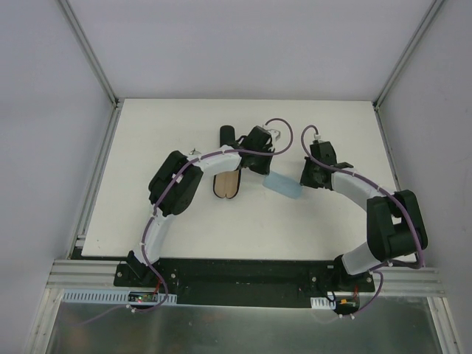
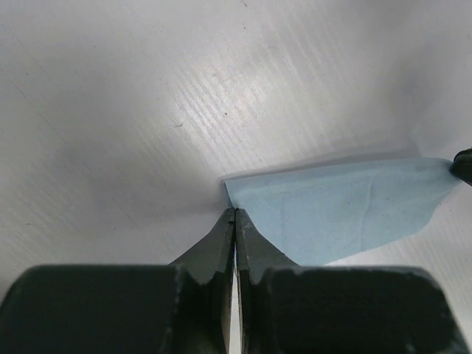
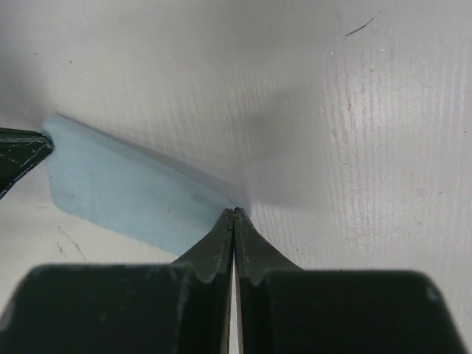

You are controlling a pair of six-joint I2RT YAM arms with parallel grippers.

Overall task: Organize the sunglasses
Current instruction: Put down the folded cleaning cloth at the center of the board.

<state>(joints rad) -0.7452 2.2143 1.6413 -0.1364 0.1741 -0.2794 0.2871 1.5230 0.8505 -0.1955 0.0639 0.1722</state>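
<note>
While both arms were bent toward the middle of the white table [image 1: 184, 228], the left gripper [image 2: 234, 215] had its jaws pressed together on one corner of the light-blue cloth [image 1: 282, 186]. The right gripper [image 3: 234, 214] pinched the opposite corner in the same way. The cloth was stretched between them and threw a shadow on the table.

At 9 o'clock from the cloth lay an open black case [image 1: 226, 184] with a tan-orange inside. Whether this colour was the lining or the orange pair of sunglasses, I could not tell. At 12 o'clock from it lay a second black case [image 1: 227, 135], just beside the left wrist. The left forearm crossed between the two cases and covered a part of them. The wire-framed pair could not be made out for certain in any view.
</note>
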